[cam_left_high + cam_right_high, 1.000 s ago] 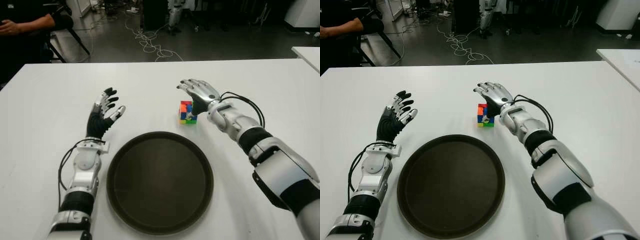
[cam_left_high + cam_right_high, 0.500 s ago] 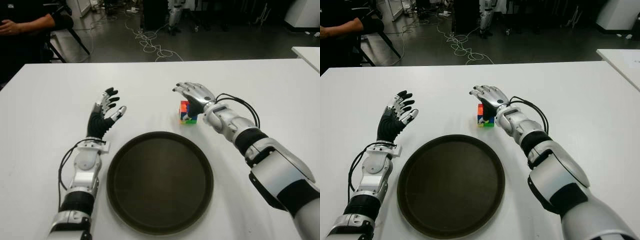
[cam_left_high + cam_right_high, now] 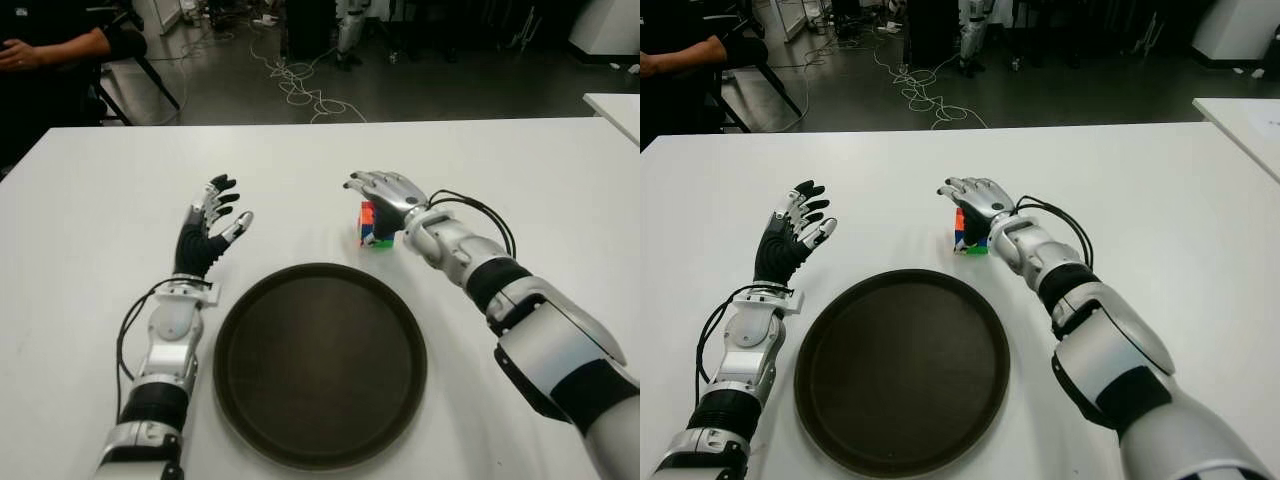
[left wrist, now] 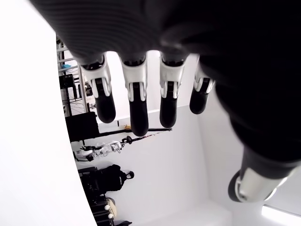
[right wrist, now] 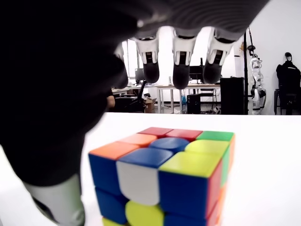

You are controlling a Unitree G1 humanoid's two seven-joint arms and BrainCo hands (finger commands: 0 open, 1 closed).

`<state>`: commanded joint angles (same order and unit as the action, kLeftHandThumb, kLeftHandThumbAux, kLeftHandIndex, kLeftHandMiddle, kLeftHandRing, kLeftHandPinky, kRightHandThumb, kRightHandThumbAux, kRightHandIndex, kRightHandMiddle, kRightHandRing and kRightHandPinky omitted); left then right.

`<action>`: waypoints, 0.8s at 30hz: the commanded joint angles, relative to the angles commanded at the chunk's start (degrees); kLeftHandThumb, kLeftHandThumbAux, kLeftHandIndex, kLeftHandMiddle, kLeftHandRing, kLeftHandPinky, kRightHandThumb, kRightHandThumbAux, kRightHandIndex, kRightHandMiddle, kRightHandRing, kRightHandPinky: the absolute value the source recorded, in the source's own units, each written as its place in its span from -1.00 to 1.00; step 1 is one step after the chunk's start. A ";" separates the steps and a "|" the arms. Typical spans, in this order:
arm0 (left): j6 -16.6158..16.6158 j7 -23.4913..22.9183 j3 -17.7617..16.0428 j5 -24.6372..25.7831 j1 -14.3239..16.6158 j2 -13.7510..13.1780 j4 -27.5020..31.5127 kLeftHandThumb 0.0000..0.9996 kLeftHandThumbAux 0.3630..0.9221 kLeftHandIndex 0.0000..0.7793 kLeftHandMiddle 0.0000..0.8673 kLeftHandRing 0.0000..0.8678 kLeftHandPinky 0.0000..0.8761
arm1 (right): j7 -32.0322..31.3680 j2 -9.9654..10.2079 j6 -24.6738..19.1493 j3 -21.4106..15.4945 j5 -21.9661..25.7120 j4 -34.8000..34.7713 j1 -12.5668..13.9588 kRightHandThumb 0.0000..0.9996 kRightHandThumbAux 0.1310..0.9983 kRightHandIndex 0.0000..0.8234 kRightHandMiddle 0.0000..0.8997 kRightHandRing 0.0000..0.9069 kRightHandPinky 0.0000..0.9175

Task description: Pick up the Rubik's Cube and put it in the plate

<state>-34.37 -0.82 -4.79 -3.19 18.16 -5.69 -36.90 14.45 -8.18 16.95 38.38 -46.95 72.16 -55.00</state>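
The Rubik's Cube point(image 3: 372, 224) stands on the white table point(image 3: 90, 250) just beyond the far right rim of the round dark plate point(image 3: 320, 365). My right hand point(image 3: 385, 190) hovers directly over the cube with its fingers spread, the palm partly hiding the cube's right side. In the right wrist view the cube point(image 5: 164, 179) sits under the palm with the fingertips point(image 5: 181, 75) stretched beyond it, and nothing is grasped. My left hand point(image 3: 207, 225) is raised open to the left of the plate.
A person's arm point(image 3: 45, 45) shows at a chair past the table's far left corner. Cables point(image 3: 300, 85) lie on the floor behind the table. Another white table's corner point(image 3: 615, 105) is at the right.
My right hand has moved left and slightly lower over the cube, covering more of it. The cube, plate and left hand have not moved.
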 joint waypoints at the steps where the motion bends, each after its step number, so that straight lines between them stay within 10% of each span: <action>1: 0.01 0.05 0.02 -0.07 -0.02 -0.01 0.05 -0.87 -0.12 -0.68 -0.61 -0.59 -0.61 | 0.05 0.02 -0.01 0.15 -0.02 0.07 0.03 -1.00 0.62 -0.81 -0.85 -0.76 -0.65; 24: 1.71 0.19 0.31 -0.07 -1.19 -0.04 2.76 -0.99 -0.03 -0.72 -0.65 -0.65 -0.68 | -0.24 0.48 0.08 -0.14 1.05 1.16 0.26 -1.00 0.54 -0.80 -0.81 -0.72 -0.62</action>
<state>-32.66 -0.63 -4.47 -3.26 16.97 -5.73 -34.14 14.20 -7.71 17.03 38.24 -45.90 73.32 -54.74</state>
